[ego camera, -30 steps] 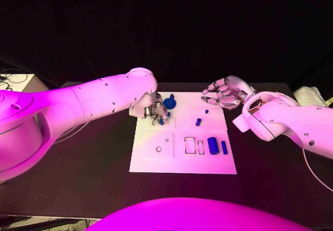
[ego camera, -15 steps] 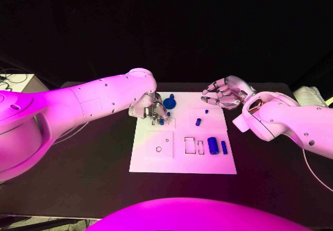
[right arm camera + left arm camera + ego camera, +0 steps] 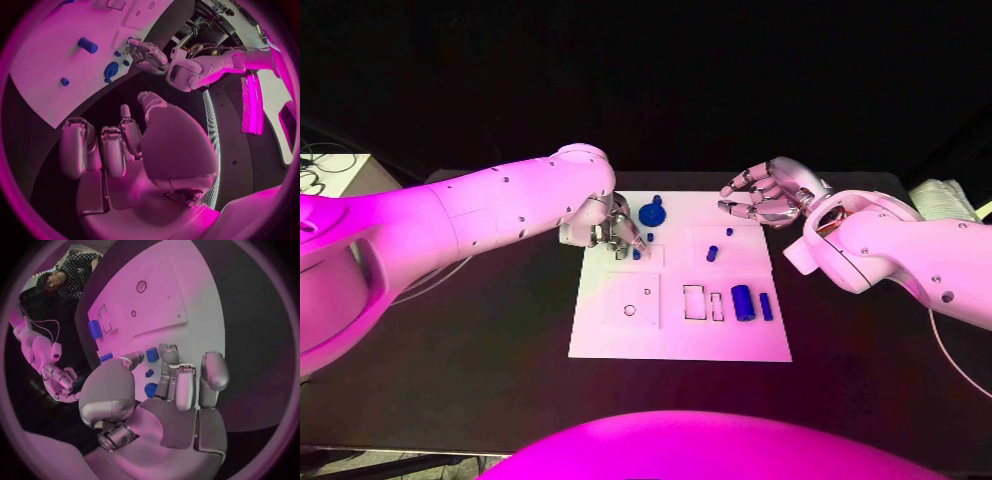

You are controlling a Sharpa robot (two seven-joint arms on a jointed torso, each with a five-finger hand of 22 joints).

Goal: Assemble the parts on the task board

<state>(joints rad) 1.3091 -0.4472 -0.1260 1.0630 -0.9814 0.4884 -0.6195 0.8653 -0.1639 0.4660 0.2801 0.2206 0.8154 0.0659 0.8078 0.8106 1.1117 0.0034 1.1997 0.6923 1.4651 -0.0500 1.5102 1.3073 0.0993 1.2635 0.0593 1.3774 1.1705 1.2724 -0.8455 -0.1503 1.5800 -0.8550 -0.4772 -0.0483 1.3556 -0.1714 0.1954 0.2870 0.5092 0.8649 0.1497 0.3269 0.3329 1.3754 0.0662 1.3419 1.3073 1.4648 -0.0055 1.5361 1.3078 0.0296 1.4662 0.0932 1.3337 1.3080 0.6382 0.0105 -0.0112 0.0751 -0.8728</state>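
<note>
- We see the left hand (image 3: 606,230) low over the far left corner of the task board (image 3: 678,340), its fingers pointing down at the plate.
- In the left wrist view its fingers (image 3: 178,385) lie close together and bent toward the board, with small blue parts (image 3: 152,354) just past the fingertips; we cannot tell whether it pinches one of them or only hovers by them.
- The round blue part (image 3: 652,212) lies on the board just beside that hand, on its far side.
- The right hand (image 3: 764,197) sits off the board's far right corner above the tabletop (image 3: 473,340), fingers curled in part and spread from each other; we see nothing in it in the right wrist view (image 3: 119,150).
- The board lies in the middle of the tabletop. On it we make out a short blue peg (image 3: 713,254) near the middle, a tiny blue piece (image 3: 730,232) beyond it, and a thick blue cylinder (image 3: 743,302) with a thin blue bar (image 3: 766,306) beside it near the right edge.
- Outlined recesses (image 3: 695,302) show left of the cylinder.
- The left hand hides the board under it, and the small parts by its fingertips are too small to name.
</note>
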